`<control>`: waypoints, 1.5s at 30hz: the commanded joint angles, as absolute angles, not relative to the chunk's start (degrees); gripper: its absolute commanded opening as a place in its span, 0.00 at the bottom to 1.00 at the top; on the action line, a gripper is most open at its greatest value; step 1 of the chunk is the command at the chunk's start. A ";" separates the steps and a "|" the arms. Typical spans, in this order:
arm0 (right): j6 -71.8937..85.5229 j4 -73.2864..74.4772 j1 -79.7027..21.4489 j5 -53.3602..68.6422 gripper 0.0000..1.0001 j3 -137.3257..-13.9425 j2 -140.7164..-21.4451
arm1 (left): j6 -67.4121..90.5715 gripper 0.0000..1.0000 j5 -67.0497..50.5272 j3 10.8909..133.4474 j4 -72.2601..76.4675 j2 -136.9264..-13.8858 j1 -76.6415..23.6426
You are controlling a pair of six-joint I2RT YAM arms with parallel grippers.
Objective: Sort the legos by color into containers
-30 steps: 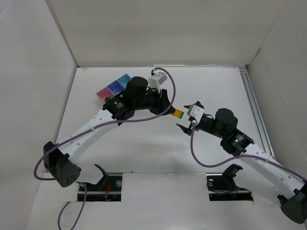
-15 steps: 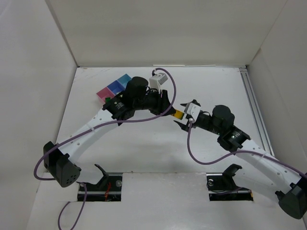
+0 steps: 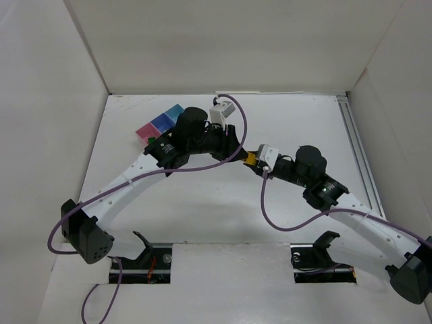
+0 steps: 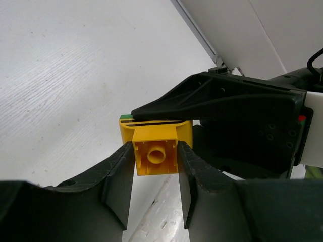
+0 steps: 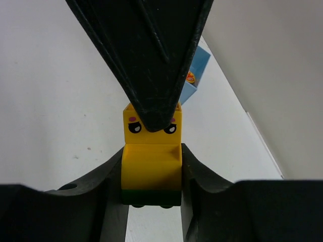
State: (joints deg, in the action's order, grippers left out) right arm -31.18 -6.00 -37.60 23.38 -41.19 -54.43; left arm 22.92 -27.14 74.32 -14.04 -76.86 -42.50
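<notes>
The left gripper (image 4: 155, 149) is closed on a yellow lego (image 4: 156, 132), its two fingers pressed flat against the sides of the narrower block whose round hollow faces the left wrist camera. The right gripper (image 5: 151, 151) is clamped on the same yellow lego (image 5: 151, 169) from the opposite side, so both arms have hold of one piece. A dark green lego (image 5: 151, 196) sits against the end of the yellow one nearest the right wrist camera; from the left wrist it shows only as a thin green edge (image 4: 126, 117).

One black finger of the left gripper crosses the right wrist view and covers the middle of a printed face on the lego (only two eyes and pink cheeks show). From above, the lego (image 3: 250, 158) is a small yellow speck between the two wrists, mostly hidden, held over the white table (image 3: 202, 209). The containers (image 3: 160, 123) lie side by side at the far left, partly behind the left arm; their contents cannot be made out.
</notes>
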 commanded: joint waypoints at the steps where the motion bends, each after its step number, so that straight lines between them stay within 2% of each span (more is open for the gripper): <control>1: -31.46 -10.37 -38.06 24.35 0.33 -43.60 -53.96 | 22.15 0.09 -29.00 74.79 -12.92 -75.76 -42.54; 3: -31.46 -10.37 -38.06 24.35 0.24 -42.90 -53.44 | 22.15 0.08 -27.25 74.79 -13.45 -75.76 -42.02; 6: -31.46 -10.37 -38.06 23.64 0.01 -41.58 -51.69 | 21.63 0.08 -23.83 75.32 -14.76 -74.54 -41.32; 7: -30.86 -10.37 -38.06 22.86 0.00 -40.44 -50.29 | 21.62 0.08 -22.17 75.32 -15.37 -73.57 -40.79; 19: -27.86 -9.67 -37.53 21.62 0.00 -33.57 -44.30 | 22.15 0.06 -21.62 73.21 -14.77 -68.55 -29.18; 25: -25.94 -9.67 -37.53 17.50 0.00 -34.62 -44.82 | 25.04 0.08 -8.91 75.32 -19.59 -71.80 -27.87; 33: -22.76 -9.67 -35.24 10.64 0.00 -36.47 -49.56 | 30.84 0.08 8.66 80.76 -24.60 -84.96 -22.94; 38: -21.71 -9.67 -32.44 10.11 0.00 -39.45 -53.08 | 32.34 0.08 21.87 91.11 -28.91 -96.13 -22.41; 45: -21.71 -9.67 -29.89 10.11 0.00 -42.80 -57.74 | 29.09 0.06 21.09 105.70 -31.80 -111.26 -19.69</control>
